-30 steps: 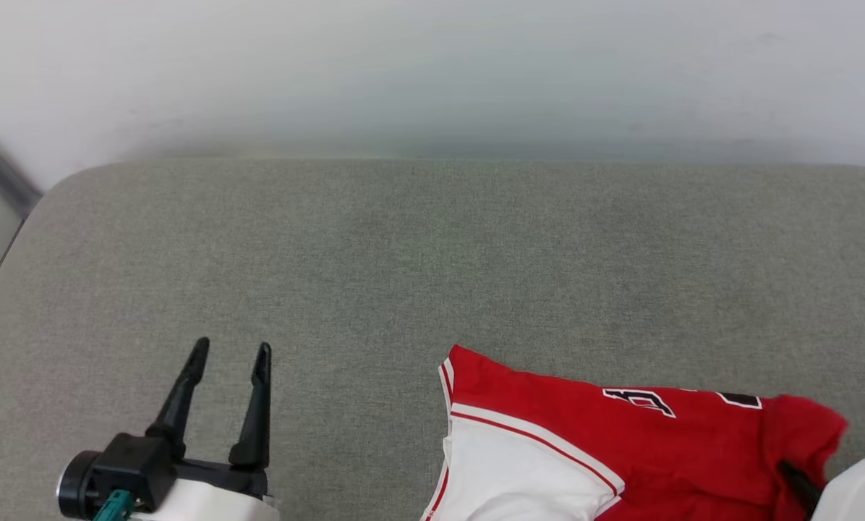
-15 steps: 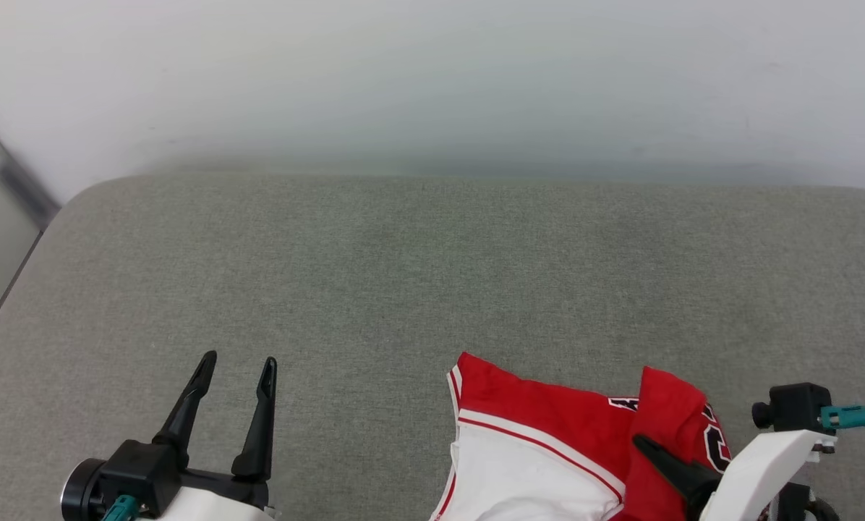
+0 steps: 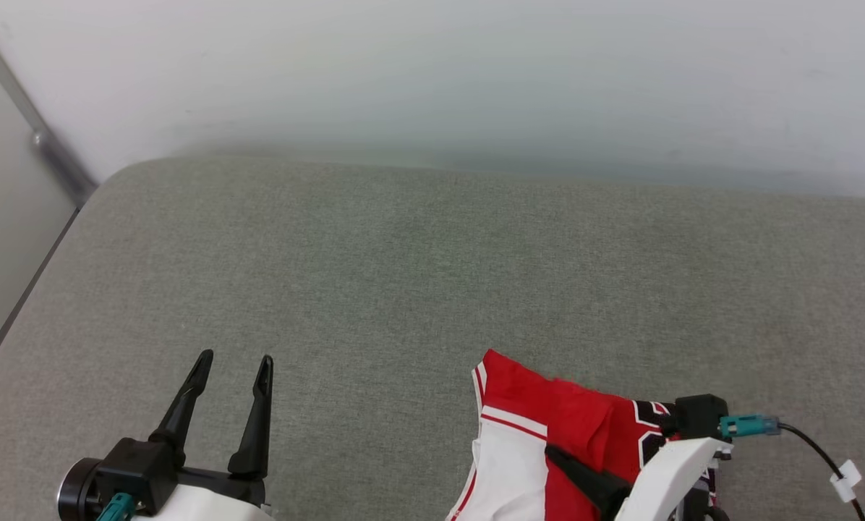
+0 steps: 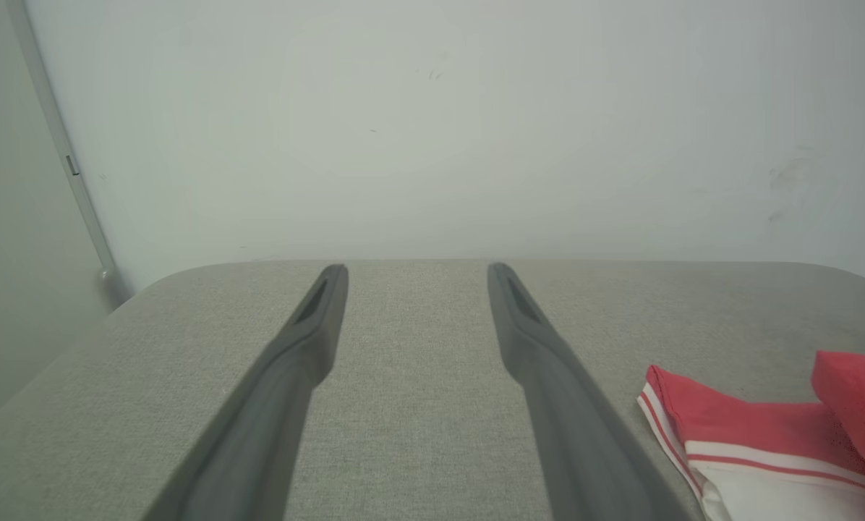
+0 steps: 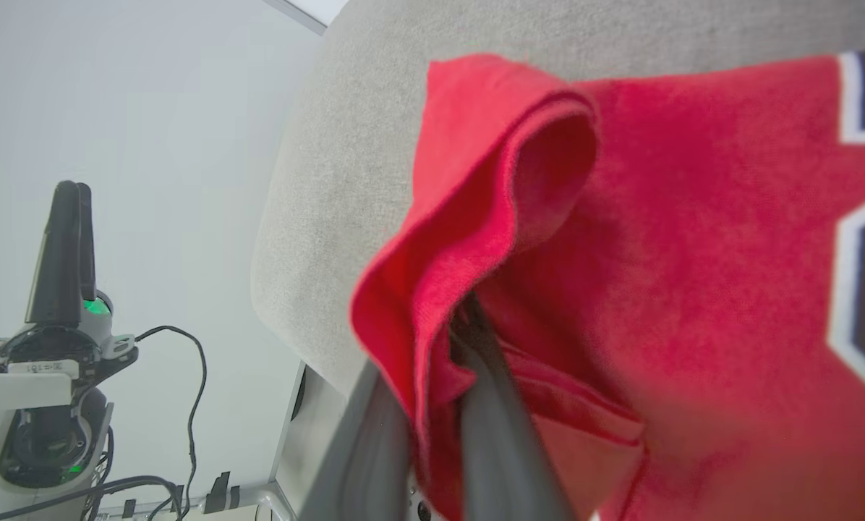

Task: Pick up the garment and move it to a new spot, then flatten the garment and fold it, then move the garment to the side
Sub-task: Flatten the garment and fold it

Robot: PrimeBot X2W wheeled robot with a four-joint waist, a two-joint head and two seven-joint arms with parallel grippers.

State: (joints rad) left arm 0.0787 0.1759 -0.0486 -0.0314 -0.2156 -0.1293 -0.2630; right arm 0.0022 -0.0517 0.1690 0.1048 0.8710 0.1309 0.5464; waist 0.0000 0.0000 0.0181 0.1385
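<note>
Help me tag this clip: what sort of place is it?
Probably a plain robot test room rather than a home, though it's hard to be sure: a grey fabric-covered pad stands against a bare pale wall, with a lone jersey on it.

My left gripper (image 3: 234, 358) had two long black fingers (image 3: 255, 420). My arms (image 3: 667, 470) were white. My right wrist (image 3: 700, 416) had a teal plug (image 3: 747, 425), a thin black cable (image 3: 816, 452) and a white tag (image 3: 843, 481).

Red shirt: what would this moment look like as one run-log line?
garment: red edge pinched, folded over | right tool: shut on garment | left tool: open, empty, apart from garment | surface: grey cushion
</note>
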